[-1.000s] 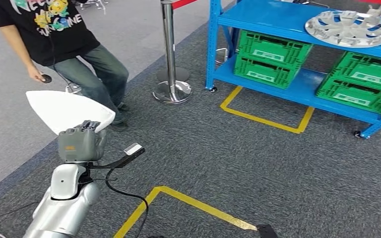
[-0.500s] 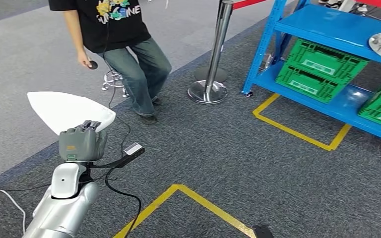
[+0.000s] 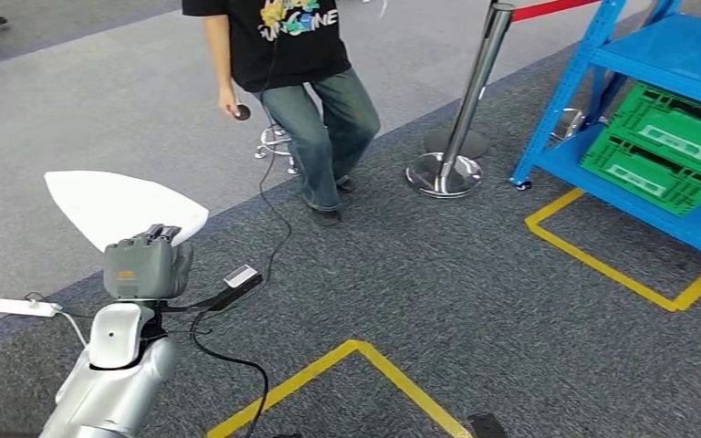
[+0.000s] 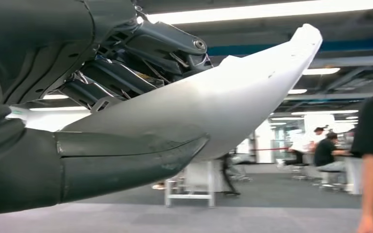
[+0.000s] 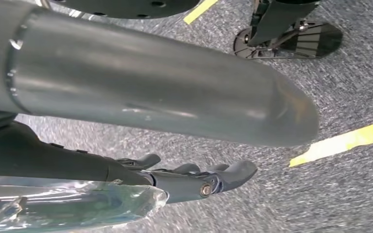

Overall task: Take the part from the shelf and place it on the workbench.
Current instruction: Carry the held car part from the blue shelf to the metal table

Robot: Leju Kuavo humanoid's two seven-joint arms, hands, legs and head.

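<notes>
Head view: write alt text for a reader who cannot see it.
The robot's left hand holds a white part above grey carpet marked with yellow tape. Ahead, a person in a black printed shirt and jeans sits on a stool, next to a chrome barrier post. At right, a blue shelf carries green crates.

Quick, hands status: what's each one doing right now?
Left hand: holding the white part.
Right hand: holding nothing, fingers loosely apart.
</notes>
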